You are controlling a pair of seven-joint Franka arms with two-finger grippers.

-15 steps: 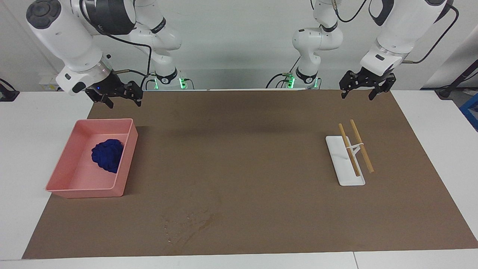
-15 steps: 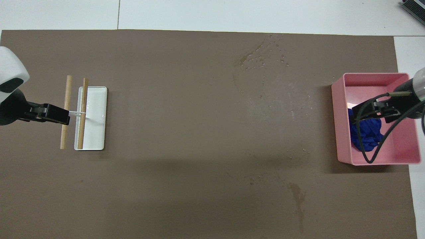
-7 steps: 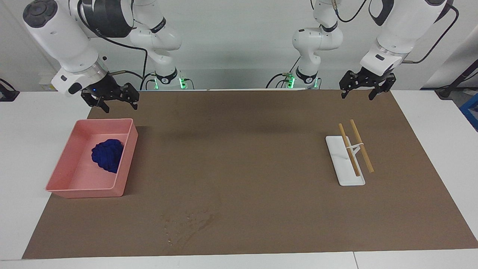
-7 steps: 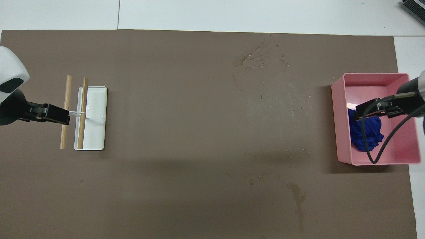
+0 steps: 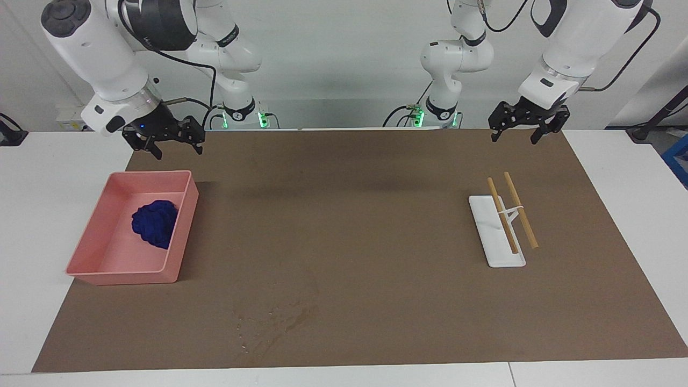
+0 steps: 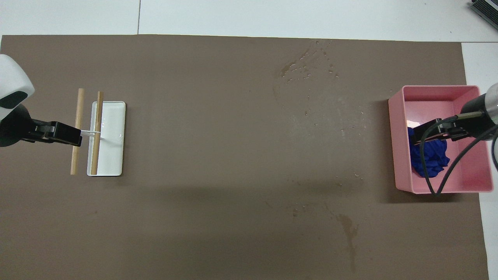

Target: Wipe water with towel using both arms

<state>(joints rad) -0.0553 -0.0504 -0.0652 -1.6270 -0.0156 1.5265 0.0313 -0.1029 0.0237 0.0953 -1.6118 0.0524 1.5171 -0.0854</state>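
Towel (image 6: 430, 157) partly covered by right gripper (image 6: 422, 136) overhead, arm bodies cropped, water (image 5: 274, 320) perhaps faint

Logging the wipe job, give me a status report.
Both grippers open, empty: right gripper raised by the pink tray, left gripper waiting. Towel in tray. Water unwiped. Nothing blocking.

A white worktop (image 5: 48, 177) carries a wide brown mat (image 5: 355, 252) spread under both raised pincers. A plain pale wall (image 5: 344, 54) rises at the robots' end, evenly lit, and soft shadows fall across the mat there.
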